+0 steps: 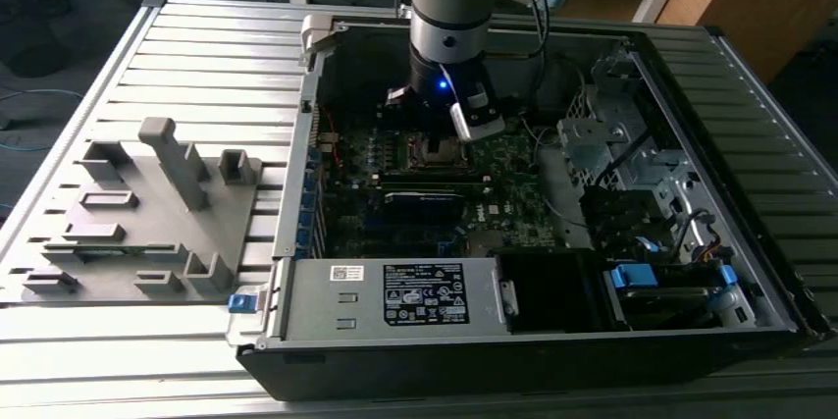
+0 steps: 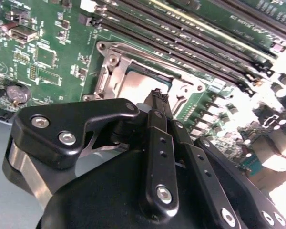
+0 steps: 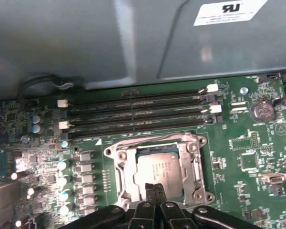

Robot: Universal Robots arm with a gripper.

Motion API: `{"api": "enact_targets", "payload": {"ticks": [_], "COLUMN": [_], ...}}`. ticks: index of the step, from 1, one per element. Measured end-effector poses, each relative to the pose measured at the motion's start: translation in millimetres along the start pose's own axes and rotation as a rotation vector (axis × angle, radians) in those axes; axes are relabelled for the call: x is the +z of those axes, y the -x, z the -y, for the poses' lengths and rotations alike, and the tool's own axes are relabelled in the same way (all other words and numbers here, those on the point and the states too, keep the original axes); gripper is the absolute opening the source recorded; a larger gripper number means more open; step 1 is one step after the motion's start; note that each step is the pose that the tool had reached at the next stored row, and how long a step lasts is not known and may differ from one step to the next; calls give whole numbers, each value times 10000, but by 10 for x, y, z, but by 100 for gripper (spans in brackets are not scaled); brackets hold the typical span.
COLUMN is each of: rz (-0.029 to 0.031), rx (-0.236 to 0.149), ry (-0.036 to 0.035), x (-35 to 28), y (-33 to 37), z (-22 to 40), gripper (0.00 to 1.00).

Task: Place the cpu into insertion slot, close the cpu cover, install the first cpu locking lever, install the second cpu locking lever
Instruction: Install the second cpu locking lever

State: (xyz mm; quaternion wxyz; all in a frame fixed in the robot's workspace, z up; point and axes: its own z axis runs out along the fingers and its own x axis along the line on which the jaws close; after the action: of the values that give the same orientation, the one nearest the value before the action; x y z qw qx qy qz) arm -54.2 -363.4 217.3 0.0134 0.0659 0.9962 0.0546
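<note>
— Where was the gripper (image 3: 155, 187) at that moment?

— Down inside the open computer case (image 1: 524, 340), over the motherboard (image 3: 248, 143). In both wrist views its two black fingers (image 2: 158, 102) were pressed together, tips touching each other, with nothing pinched between them.

— And the cpu (image 3: 158, 167)?

— Seated in the insertion slot (image 2: 181, 98), grey metal top facing up. The cpu cover (image 3: 196, 164) lay flat around it (its square window framing the chip), so the cover looked already down. The closed fingertips sat at the cover's edge farthest from the memory slots (image 3: 133, 112); whether they actually touched the metal, I could not tell.

— Where on the board was the socket?

— Just beside the row of long black memory slots, which ran parallel to one edge of the cover. A column of small silver capacitors (image 3: 62, 179) stood near an adjoining side of the socket, and a coin cell battery (image 3: 260, 110) sat toward the board's edge.

— What did the exterior view show?

— The arm (image 1: 452, 17) reaching straight down into the case near its far edge, a blue light on the wrist. The case lay on a slatted metal table (image 1: 210, 56), with a grey plastic fixture (image 1: 144, 213) close beside it at the exterior view's left.
</note>
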Motion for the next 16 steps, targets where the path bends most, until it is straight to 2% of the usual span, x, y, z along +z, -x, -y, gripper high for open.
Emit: {"api": "enact_targets", "payload": {"ticks": [8,16], "rz": [1,2], "rx": [0,0], "ry": [0,-14], "x": [6,7], "y": [51,62], "z": [-32,-44], "gripper": [11,11]}}
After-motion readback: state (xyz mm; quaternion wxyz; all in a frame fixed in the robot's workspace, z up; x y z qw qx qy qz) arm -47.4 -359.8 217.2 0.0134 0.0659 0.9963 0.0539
